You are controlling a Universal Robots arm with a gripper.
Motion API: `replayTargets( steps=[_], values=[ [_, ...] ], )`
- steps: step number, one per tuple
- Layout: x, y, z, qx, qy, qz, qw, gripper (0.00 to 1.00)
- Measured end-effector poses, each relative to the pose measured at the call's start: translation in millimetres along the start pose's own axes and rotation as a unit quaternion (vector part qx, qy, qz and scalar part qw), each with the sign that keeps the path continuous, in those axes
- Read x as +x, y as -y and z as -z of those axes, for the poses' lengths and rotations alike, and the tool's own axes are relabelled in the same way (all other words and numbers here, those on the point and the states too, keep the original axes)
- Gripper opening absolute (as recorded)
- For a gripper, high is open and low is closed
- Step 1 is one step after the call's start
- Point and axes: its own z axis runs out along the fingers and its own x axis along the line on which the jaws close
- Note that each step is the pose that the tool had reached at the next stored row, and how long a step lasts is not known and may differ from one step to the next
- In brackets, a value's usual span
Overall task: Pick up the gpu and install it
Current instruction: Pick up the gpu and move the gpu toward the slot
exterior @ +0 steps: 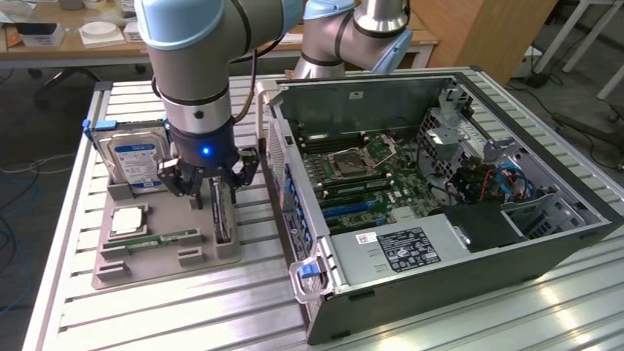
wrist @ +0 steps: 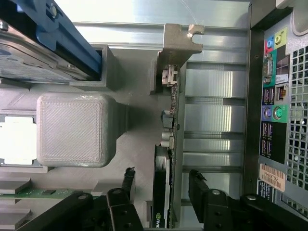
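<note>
On the slatted metal table [exterior: 195, 322], toward the exterior view's left, a grey parts tray [exterior: 166, 276] sits just beside the open computer case [exterior: 439, 300]. The arm hangs straight down over the tray, and its gripper [exterior: 215, 197] is low over the gpu [exterior: 222, 223], which stands on its long edge in a slot at the side of the tray nearest the case. The jaws are spread wide and straddle the card. From the wrist view the black fingers [wrist: 198, 185] stand one on each side of the thin dark board, with a gap showing between each and the card, so nothing is clamped. The card's metal bracket [wrist: 179, 43] juts up at its far end. A hard drive [exterior: 137, 164] stands upright in the tray, with a processor [exterior: 128, 219] and a memory stick [exterior: 161, 240] lying nearby.
</note>
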Motion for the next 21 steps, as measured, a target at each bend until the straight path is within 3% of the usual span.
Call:
replayTargets(
  steps=[4,5,12,13,21],
  values=[
    [0.0,0.0,0.0,0.0,0.0,0.0,1.0,0.55],
    [0.0,0.0,0.0,0.0,0.0,0.0,1.0,0.45],
    [0.0,0.0,0.0,0.0,0.0,0.0,1.0,0.38],
    [0.0,0.0,0.0,0.0,0.0,0.0,1.0,0.31],
    [0.0,0.0,0.0,0.0,0.0,0.0,1.0,0.26]
  ],
)
